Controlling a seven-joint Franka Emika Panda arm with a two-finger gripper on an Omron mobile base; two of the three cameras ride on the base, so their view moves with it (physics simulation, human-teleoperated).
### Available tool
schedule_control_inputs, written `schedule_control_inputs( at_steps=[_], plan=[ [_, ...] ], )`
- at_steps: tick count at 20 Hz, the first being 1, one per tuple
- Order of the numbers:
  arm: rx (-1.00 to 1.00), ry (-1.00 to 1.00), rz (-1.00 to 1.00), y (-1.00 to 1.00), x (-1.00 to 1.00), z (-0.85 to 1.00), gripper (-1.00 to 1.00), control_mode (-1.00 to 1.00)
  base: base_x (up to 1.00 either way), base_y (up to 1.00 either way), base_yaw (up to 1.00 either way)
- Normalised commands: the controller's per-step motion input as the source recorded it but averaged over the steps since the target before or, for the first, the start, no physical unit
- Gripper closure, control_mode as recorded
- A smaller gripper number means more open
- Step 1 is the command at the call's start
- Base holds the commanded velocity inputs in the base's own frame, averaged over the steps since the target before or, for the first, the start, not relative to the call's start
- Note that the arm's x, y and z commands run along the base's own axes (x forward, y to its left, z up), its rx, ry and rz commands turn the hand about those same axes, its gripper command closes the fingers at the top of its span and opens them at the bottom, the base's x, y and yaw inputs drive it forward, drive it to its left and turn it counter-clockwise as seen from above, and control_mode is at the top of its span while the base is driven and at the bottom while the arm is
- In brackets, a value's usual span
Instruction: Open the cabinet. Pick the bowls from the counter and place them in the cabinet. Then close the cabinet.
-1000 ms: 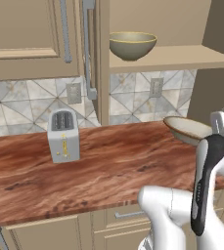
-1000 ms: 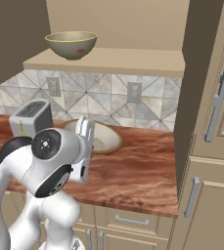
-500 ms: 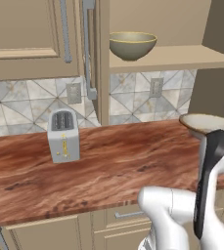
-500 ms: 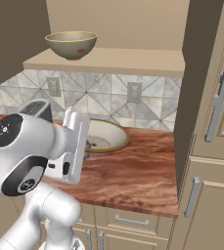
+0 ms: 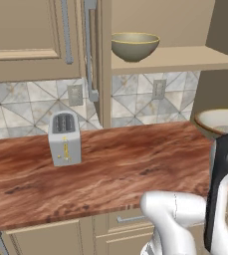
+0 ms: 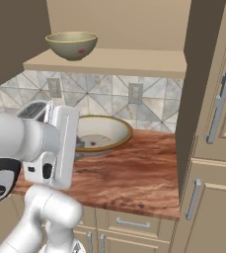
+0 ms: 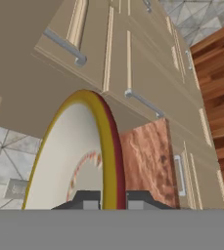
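While your gripper [image 7: 109,199] pinches the shallow bowl's [image 7: 79,156] rim, that bowl hangs above the counter [image 6: 134,173], below the open cabinet's shelf [image 6: 124,62]; deep bowl [image 6: 71,44] sits on the shelf.

Shallow bowl [image 5: 220,121] cut by right edge in left base view; left side hidden behind arm in right base view. Gripper [image 7: 113,201] fingertips mostly under bottom band in hand view. Bowl's centre mark probably reddish, too blurred to tell.

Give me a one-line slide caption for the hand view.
Gripper shut on the rim of the wide shallow bowl, lifted edge-on before the cabinet doors and counter.
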Motion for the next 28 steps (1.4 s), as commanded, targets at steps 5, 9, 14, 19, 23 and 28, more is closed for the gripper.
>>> schedule_control_inputs(
  at_steps=[5, 9, 14, 19, 23, 28],
  plan=[
    [0.0, -0.06, 0.09, 0.0, -0.41, 0.43, 1.0, -1.0, 0.0, 0.0, 0.0],
    [0.0, -0.06, 0.1, 0.0, -0.14, 0.55, 1.0, -1.0, 0.0, 0.0, 0.0],
    [-0.05, -0.1, 0.07, 0.0, 0.0, 0.7, 1.0, -1.0, 0.0, 0.0, 0.0],
    [-0.04, -0.17, 0.02, 0.0, 0.0, 0.59, 1.0, -1.0, 0.0, 0.0, 0.0],
    [-0.05, -0.22, 0.0, 0.01, 0.0, 0.36, 1.0, -1.0, 0.0, 0.0, 0.0],
    [-0.02, -0.24, 0.0, 0.01, 0.0, 0.07, 1.0, -1.0, 0.0, 0.0, 0.0]
  ],
)
